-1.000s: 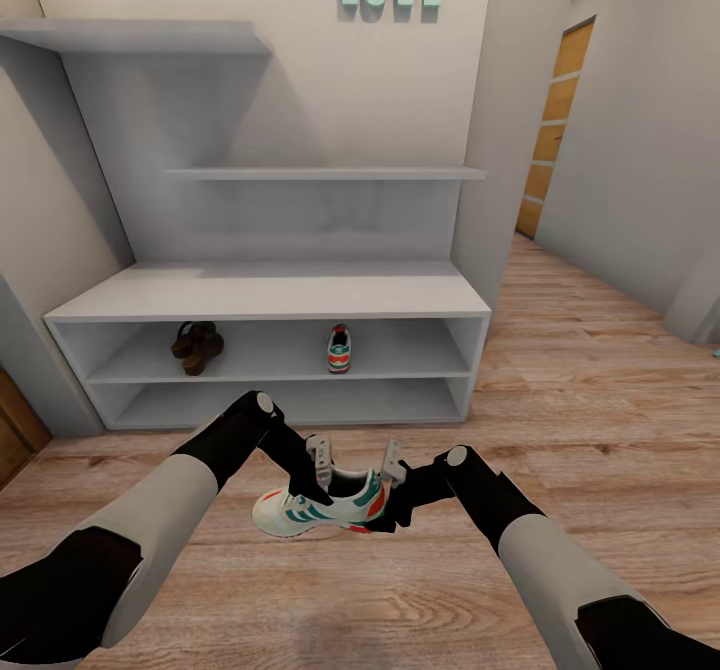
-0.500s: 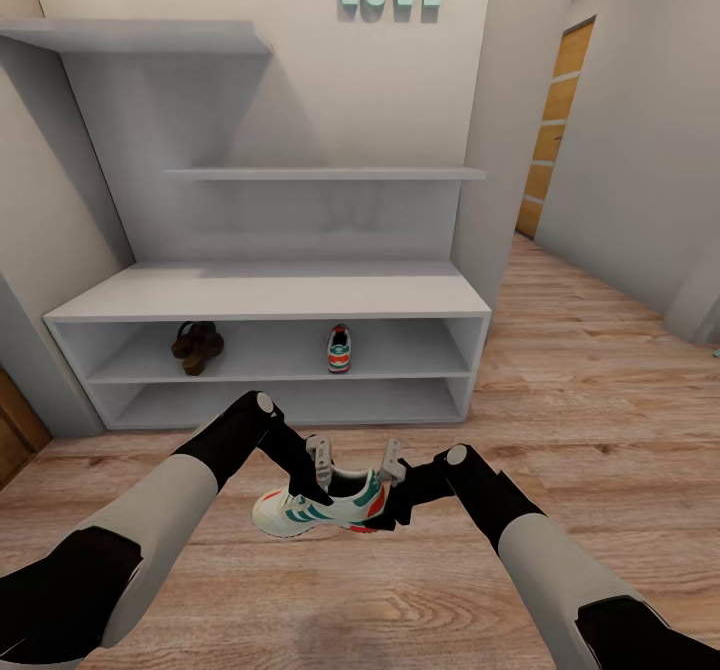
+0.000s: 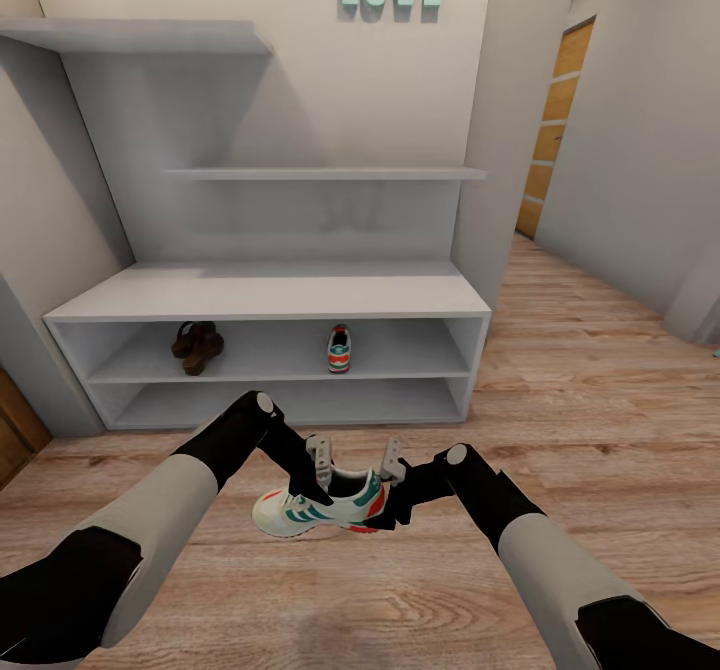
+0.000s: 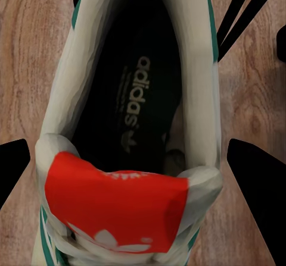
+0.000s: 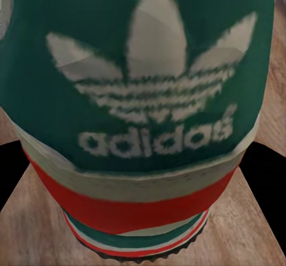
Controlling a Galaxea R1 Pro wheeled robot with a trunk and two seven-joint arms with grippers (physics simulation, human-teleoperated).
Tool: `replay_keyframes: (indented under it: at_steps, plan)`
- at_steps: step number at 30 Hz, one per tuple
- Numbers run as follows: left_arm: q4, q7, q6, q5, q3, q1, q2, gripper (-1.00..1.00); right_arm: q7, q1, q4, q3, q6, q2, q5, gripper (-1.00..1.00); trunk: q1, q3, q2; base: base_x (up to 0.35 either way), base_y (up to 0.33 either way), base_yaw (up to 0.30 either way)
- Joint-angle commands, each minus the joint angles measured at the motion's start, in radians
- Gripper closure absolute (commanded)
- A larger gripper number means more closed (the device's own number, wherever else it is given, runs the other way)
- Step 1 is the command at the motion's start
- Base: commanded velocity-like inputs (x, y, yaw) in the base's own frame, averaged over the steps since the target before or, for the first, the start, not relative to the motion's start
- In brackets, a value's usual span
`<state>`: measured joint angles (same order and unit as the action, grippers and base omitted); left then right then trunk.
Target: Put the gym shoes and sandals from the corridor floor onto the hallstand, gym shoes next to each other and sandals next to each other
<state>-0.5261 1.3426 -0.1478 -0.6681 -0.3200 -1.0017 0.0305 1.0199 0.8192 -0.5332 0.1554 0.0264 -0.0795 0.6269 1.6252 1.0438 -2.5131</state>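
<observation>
White mesh and teal-green stripes mark the gym shoe (image 3: pixel 322 510) that is carried just above the corridor floor (image 3: pixel 560 420), in front of the hallstand (image 3: pixel 270 295) and well apart from it. The shoe is held between both arms: the left end effector (image 3: pixel 318 470) is seated over the shoe's opening, its dark fingertips (image 4: pixel 253 177) shown on either side of the collar in the left wrist view, and the right end effector (image 3: pixel 392 490) is set against the heel, where the green logo patch is seen close up in the right wrist view. Both are judged to be closed on the shoe, though actual pad contact cannot be confirmed. The long axis is laid roughly level and crosswise to the robot, with the toe pointed toward the robot's left and the heel toward its right. On the upper low shelf a second gym shoe (image 3: pixel 339 348) is stood heel-outward, with the sandals (image 3: pixel 196 346) together further left. Several risks are anticipated: the grip on a soft collar may slip if the arms are moved unevenly; the crosswise shoe may strike the shelf edge unless it is turned; and the shelved shoe may be knocked aside if the carried one is set down too near.
</observation>
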Motion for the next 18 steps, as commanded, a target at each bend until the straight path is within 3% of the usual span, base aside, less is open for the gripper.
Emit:
replay_keyframes:
  at_steps: [1, 3, 4, 18]
  plan:
    - [0.0, -0.001, 0.001, -0.001, 0.001, 0.0, 0.0, 1.0, 0.001, 0.0, 0.0, 0.0, 0.001, 0.0, -0.005, 1.0, 0.0, 0.0, 0.0, 0.0, 0.0, 0.0]
    - [0.0, -0.001, 0.001, -0.001, 0.0, 0.0, 0.0, 1.0, 0.001, 0.0, -0.001, 0.0, 0.001, 0.0, -0.005, 1.0, 0.0, 0.0, 0.0, 0.0, 0.0, 0.0]
    - [0.0, -0.001, 0.001, -0.001, 0.001, 0.0, 0.0, -1.0, 0.001, 0.0, -0.001, 0.0, 0.001, 0.0, -0.005, 1.0, 0.0, 0.0, 0.0, 0.0, 0.0, 0.0]
    - [0.0, 0.0, 0.001, 0.0, -0.001, 0.0, 0.0, -1.0, 0.001, 0.0, 0.0, 0.0, 0.001, 0.0, -0.005, 1.0, 0.0, 0.0, 0.0, 0.0, 0.0, 0.0]
